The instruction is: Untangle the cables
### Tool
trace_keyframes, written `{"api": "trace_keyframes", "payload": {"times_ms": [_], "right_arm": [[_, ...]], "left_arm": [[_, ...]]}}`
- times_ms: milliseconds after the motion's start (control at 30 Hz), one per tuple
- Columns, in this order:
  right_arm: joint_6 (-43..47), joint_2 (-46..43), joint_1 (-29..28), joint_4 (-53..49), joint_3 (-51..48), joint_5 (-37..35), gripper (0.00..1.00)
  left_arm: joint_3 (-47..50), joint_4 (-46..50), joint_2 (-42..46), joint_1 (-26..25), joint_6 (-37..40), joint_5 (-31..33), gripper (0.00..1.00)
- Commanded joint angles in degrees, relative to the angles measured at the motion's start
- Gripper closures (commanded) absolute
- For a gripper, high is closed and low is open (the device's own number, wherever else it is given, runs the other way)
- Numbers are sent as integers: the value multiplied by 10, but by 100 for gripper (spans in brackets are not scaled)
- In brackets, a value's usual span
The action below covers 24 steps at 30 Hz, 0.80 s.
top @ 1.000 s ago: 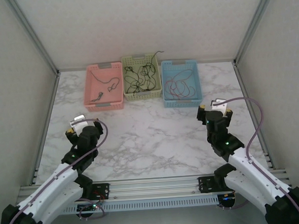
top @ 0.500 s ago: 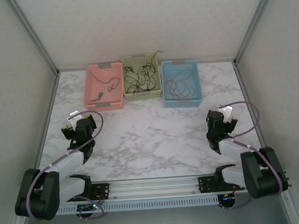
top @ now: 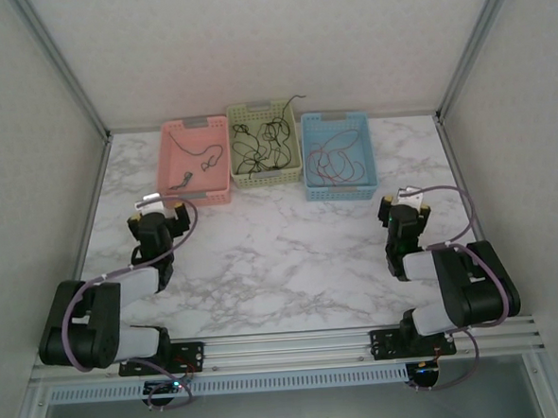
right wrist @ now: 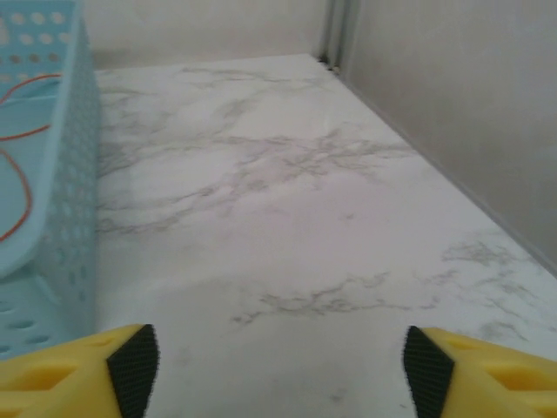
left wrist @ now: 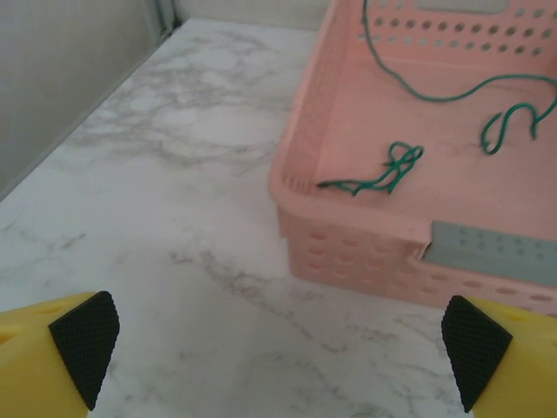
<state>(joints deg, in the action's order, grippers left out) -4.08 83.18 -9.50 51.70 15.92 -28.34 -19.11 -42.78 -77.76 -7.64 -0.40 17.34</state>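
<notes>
Marble is what your table (top: pixel 282 256) is made of, white with grey lines. At its far edge you have three baskets in a row, side by side.

The pink basket (top: pixel 195 197) is on the left. A thin green cable (left wrist: pixel 383 174) lies on its floor, with a small knot near the front. The yellow basket (top: pixel 266 179) is in the middle. The black cables (top: pixel 261 144) sit in it in a messy bunch, and one end pokes up over the far rim. The blue basket (top: pixel 340 191) is on the right, and a red cable (top: pixel 336 158) lies in it in loose loops.

Your left gripper (left wrist: pixel 278 347) is low over the table, just in front of the pink basket. Its jaws are spread wide and nothing is between the pads (left wrist: pixel 84 344). The basket's near wall, with its grey label, stands between the gripper and the green cable. A grey wall (left wrist: pixel 70 61) is off to its left.

Your right gripper (right wrist: pixel 280 367) is near the blue basket's right side. Its jaws are apart too, and they pinch nothing. The basket's holed side wall is on its left, with the red cable behind it. Ahead of it is bare marble, up to the side wall (right wrist: pixel 452 104) and the corner post (right wrist: pixel 335 30).

Both arms are folded back near their bases, well apart from each other.
</notes>
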Motion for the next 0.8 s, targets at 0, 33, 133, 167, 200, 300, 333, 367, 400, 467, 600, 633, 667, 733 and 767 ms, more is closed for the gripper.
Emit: {"api": "trace_keyframes", "payload": {"times_ms": [0, 33, 133, 167, 200, 300, 333, 367, 400, 467, 600, 633, 667, 733, 767], "right_arm": [[35, 50, 6, 34, 29, 89, 28], [39, 73, 6, 56, 38, 71, 27], [20, 58, 20, -1, 50, 94, 26], [14, 52, 25, -20, 56, 103, 26], [13, 56, 30, -11, 55, 107, 12], [10, 52, 33, -23, 58, 112, 1], [11, 54, 32, -16, 56, 112, 1], [10, 52, 33, -21, 57, 112, 1], [12, 54, 32, -14, 54, 112, 1], [10, 53, 32, -14, 55, 113, 1], [11, 53, 33, -15, 54, 113, 1], [11, 53, 32, -14, 55, 113, 1], [11, 53, 32, -15, 54, 113, 1], [11, 53, 32, -16, 54, 113, 1], [11, 53, 32, -16, 55, 113, 1]], "left_arm": [[10, -135, -84, 9, 23, -47, 0], [-3, -162, -122, 15, 27, -48, 1], [-30, -84, -109, 33, 5, -73, 0], [-37, -53, -100, 36, 2, -77, 0], [-35, -73, -108, 40, 0, -81, 0], [-40, -54, -104, 45, -3, -92, 0], [-39, -58, -104, 45, -3, -92, 0], [-38, -56, -103, 45, -3, -92, 0], [-38, -60, -104, 45, -3, -91, 0], [-38, -59, -104, 46, -3, -92, 0], [-38, -58, -104, 46, -3, -93, 0], [-38, -57, -104, 46, -3, -93, 0], [-39, -58, -104, 46, -3, -93, 0], [-38, -57, -104, 45, -2, -92, 0], [-38, -57, -104, 45, -2, -92, 0]]}}
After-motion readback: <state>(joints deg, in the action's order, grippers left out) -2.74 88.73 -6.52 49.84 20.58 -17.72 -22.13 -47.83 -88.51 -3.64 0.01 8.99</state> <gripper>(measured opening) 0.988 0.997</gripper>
